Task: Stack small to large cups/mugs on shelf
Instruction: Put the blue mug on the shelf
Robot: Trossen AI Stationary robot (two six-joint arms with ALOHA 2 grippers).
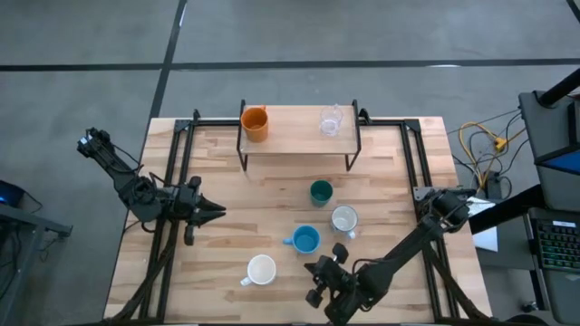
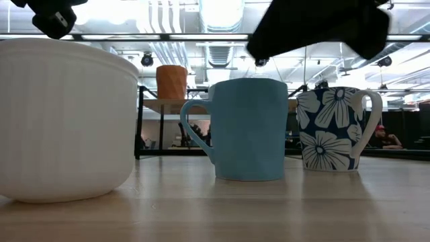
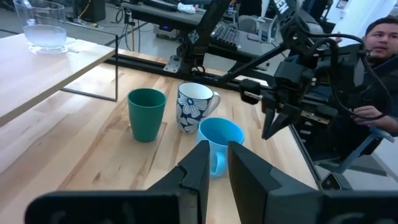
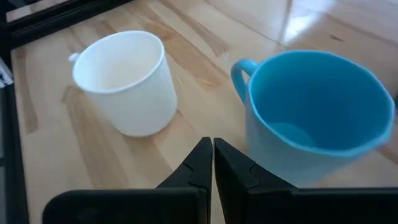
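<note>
The shelf (image 1: 294, 134) stands at the table's far middle, with the orange cup (image 1: 255, 123) and the clear glass (image 1: 331, 119) standing on its plank. On the tabletop stand the dark green cup (image 1: 321, 191), the grey-white flowered mug (image 1: 343, 219), the light blue mug (image 1: 305, 239) and the white mug (image 1: 261, 270). My right gripper (image 4: 212, 149) is shut and empty, above the table between the white mug (image 4: 124, 81) and the light blue mug (image 4: 317, 112). My left gripper (image 3: 217, 155) waits at the table's left with a narrow gap between its fingers, pointing toward the mugs.
Black rails (image 1: 181, 172) run along the table's left and right sides. A person (image 3: 379, 43) sits beyond the table's right side. There is bare tabletop (image 1: 245, 195) between the shelf and the white mug.
</note>
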